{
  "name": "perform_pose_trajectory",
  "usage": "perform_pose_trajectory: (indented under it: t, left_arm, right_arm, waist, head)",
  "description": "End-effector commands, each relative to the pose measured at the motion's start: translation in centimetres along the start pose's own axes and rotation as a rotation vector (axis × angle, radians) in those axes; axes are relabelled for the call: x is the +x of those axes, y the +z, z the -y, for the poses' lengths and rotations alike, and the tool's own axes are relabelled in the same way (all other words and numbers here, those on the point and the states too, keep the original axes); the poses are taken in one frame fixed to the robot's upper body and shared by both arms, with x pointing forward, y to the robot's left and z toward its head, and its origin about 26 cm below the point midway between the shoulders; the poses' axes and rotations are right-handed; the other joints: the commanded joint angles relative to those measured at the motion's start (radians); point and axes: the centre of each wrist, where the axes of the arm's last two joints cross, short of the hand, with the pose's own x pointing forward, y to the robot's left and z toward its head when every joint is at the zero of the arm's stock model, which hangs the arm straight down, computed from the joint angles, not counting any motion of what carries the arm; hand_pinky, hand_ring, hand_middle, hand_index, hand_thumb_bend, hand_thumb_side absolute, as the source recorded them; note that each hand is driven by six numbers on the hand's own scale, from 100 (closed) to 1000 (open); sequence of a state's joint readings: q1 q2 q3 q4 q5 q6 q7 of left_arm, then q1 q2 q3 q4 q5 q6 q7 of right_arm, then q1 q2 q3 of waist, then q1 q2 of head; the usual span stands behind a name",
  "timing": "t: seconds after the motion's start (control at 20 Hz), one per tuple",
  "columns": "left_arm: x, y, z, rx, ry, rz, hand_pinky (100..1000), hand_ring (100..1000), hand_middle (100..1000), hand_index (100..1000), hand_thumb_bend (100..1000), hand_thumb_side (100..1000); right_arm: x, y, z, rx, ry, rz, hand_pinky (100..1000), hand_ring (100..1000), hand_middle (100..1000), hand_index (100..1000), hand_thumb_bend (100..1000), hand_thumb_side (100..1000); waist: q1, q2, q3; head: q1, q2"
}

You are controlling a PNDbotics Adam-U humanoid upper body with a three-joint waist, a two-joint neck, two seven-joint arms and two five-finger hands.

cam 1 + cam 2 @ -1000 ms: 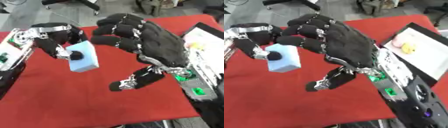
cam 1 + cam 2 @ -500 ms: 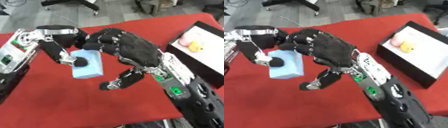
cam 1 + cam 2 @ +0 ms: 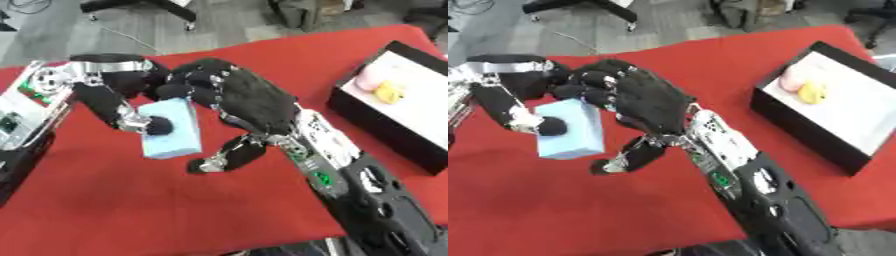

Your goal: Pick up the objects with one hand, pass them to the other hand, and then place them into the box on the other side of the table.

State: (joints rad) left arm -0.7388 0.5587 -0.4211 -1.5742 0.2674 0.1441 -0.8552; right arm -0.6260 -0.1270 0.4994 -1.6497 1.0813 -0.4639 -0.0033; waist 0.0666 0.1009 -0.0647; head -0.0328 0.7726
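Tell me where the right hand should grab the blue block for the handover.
Probably by the block's long side edges, coming from its right. The left hand holds it with the thumb on the front face and fingers behind the top, so the lower half and right edge are free. The right hand, open, is already beside that edge, thumb low.

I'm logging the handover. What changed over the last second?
The right hand closed in from the right onto the light blue block, its fingers now at the block's top edge. The left hand still pinches the block. The box holds the same yellow and pink items.
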Motion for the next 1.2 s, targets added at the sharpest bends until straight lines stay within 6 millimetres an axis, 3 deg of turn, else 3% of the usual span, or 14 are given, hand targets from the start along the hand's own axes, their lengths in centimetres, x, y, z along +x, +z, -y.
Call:
perform_pose_trajectory:
  t: [0.05,0.15,0.2,0.35,0.45,0.55,0.8,1.2]
  left_arm:
    - [1.6,-0.3,-0.4,-0.013,-0.041,0.040,598,466,420,516,156,301]
    - [1.5,-0.4,-0.3,-0.013,-0.037,0.036,599,467,422,518,161,303]
    - [1.4,-0.4,-0.3,-0.012,-0.035,0.034,599,468,423,518,163,304]
    - [1.3,-0.3,-0.4,-0.008,-0.033,0.029,597,470,427,523,174,311]
    - [1.1,-0.3,-0.4,-0.006,-0.031,0.026,599,476,434,530,203,332]
    - [1.0,-0.2,-0.4,-0.001,-0.028,0.025,602,481,441,537,239,364]
    - [0.6,0.1,-0.5,0.014,-0.022,0.027,608,493,455,551,344,434]
    - [0.1,0.9,-0.7,0.038,-0.020,0.039,622,518,483,586,481,567]
  right_arm:
    - [-0.4,0.0,-0.8,0.021,0.004,-0.018,799,778,575,836,591,344]
    - [-0.4,0.0,-0.9,-0.004,-0.002,-0.026,784,753,507,771,571,339]
    - [-0.3,0.0,-1.0,-0.016,-0.003,-0.030,775,735,467,700,543,338]
    - [-0.3,0.1,-1.0,-0.054,-0.006,-0.040,758,699,408,600,436,327]
    - [-0.3,0.0,-1.0,-0.091,-0.015,-0.051,733,658,357,446,244,289]
    - [-0.3,0.0,-0.8,-0.134,-0.025,-0.062,722,641,342,385,173,275]
    - [-0.2,0.0,-1.0,-0.185,-0.028,-0.066,719,637,344,296,205,254]
    - [0.2,0.0,-1.3,-0.154,-0.004,-0.002,722,641,362,323,228,245]
  waist:
    - [-0.002,-0.012,0.004]
    - [-0.003,-0.012,0.005]
    - [-0.004,-0.013,0.005]
    - [-0.005,-0.013,0.006]
    - [-0.005,-0.013,0.006]
    - [-0.005,-0.012,0.006]
    - [-0.007,-0.013,0.006]
    - [-0.012,-0.015,0.008]
  head:
    - [-0.002,-0.003]
    - [-0.003,-0.003]
    - [-0.004,-0.003]
    - [-0.005,-0.003]
    - [-0.006,-0.003]
    - [-0.007,-0.003]
    - [-0.014,-0.003]
    - [-0.023,-0.003]
